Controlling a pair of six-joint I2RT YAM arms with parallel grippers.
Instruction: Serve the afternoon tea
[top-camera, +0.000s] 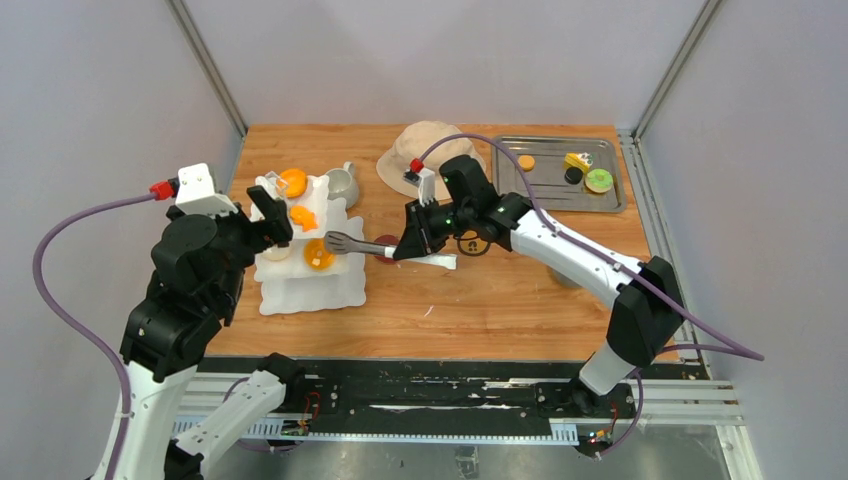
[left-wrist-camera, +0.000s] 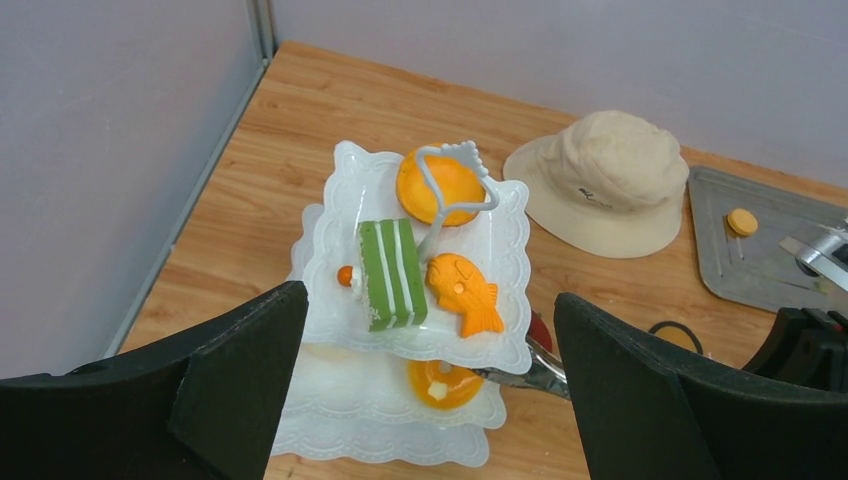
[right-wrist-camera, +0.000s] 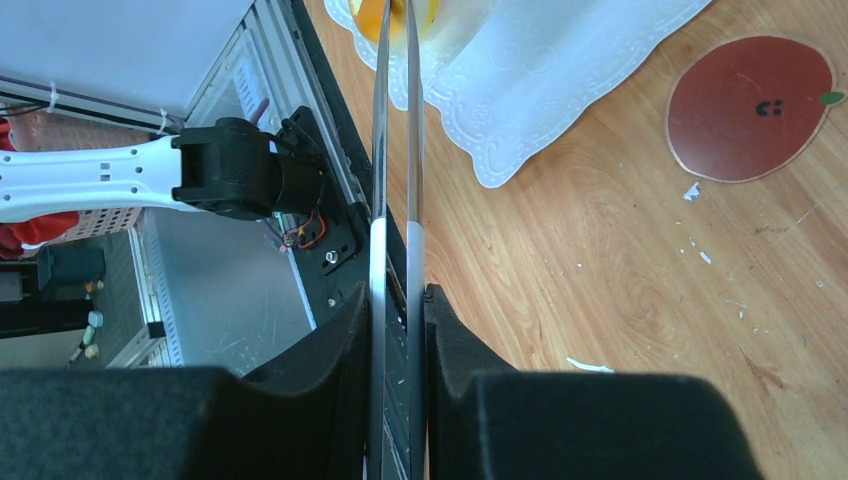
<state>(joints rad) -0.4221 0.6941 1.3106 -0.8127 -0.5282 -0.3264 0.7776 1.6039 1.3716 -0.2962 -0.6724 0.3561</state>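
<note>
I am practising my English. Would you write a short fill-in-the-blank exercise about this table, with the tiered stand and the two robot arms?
1. The right pincer is shut on the ____.
2. On the top tier of the stand, the orange pastry beside the green cake is shaped like a ____.
3. The left pincer hangs ____ above the stand.
4. The hat lies between the stand and the metal ____.

Missing words: tongs; fish; open; tray.
</note>
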